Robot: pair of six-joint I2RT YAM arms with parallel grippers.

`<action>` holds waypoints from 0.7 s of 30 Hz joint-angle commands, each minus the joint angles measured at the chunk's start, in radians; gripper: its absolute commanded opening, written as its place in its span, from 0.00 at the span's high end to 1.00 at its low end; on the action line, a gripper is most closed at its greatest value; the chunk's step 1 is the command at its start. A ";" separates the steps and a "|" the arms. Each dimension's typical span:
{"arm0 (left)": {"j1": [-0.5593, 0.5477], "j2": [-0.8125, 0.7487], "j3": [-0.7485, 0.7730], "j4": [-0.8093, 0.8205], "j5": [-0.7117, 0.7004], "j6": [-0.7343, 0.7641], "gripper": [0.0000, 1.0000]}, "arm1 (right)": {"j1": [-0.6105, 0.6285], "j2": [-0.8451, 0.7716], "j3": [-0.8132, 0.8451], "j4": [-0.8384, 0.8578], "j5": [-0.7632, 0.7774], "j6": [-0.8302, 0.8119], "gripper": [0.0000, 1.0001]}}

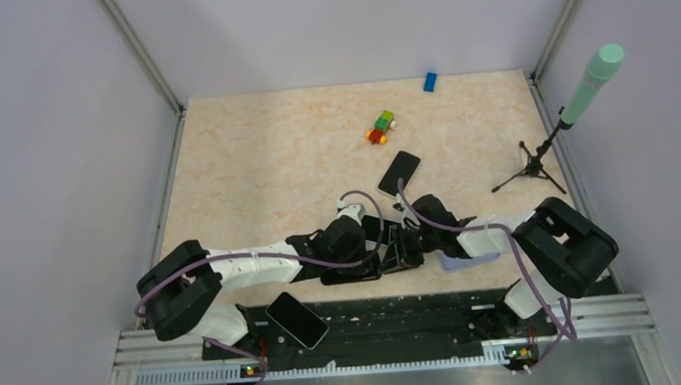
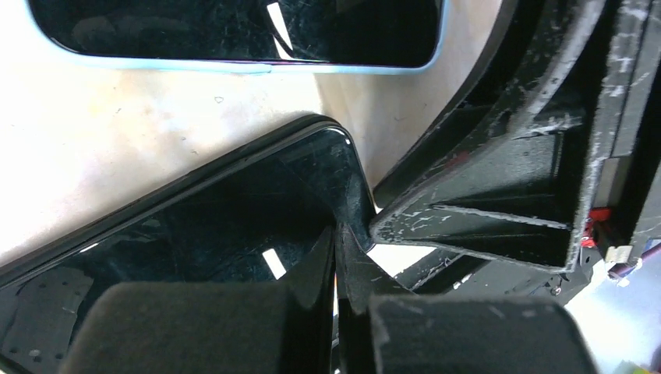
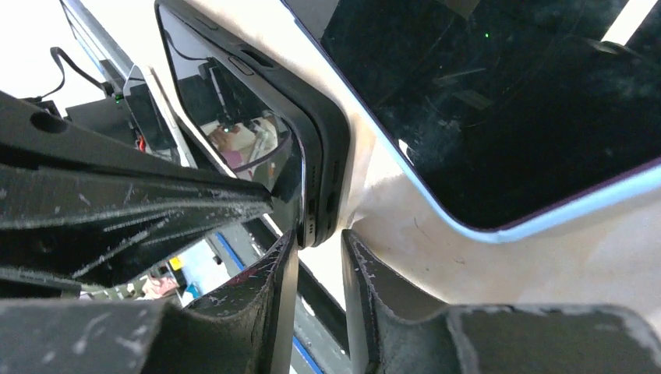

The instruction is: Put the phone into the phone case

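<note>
A black phone (image 2: pixel 195 234) lies flat on the table, screen up, inside a black phone case (image 3: pixel 331 167). At the near corner the phone's edge with its small holes shows beside the case wall. My left gripper (image 2: pixel 337 234) is shut, its tips pressed down on that corner of the phone. My right gripper (image 3: pixel 316 238) comes from the other side. Its jaws are open by a narrow gap, and the corner of the phone and case sits just between the tips. In the top view both grippers meet near the table's front middle, left gripper (image 1: pixel 379 258) and right gripper (image 1: pixel 406 242).
A phone with a light-blue rim (image 2: pixel 234 31) lies right beside the cased phone. Another black phone (image 1: pixel 399 172) lies farther back, and one more rests on the base rail (image 1: pixel 296 320). Toy blocks (image 1: pixel 381 128), a blue block (image 1: pixel 430 81) and a microphone tripod (image 1: pixel 534 165) stand behind.
</note>
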 commanded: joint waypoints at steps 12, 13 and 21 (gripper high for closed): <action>-0.025 0.072 -0.011 -0.149 -0.082 0.020 1.00 | 0.158 0.164 0.135 -0.381 0.473 -0.171 0.85; -0.024 0.071 -0.009 -0.155 -0.088 0.019 1.00 | 0.166 0.168 0.141 -0.395 0.501 -0.178 0.89; -0.023 0.063 0.008 -0.183 -0.123 0.018 1.00 | 0.184 0.164 0.166 -0.450 0.577 -0.191 1.00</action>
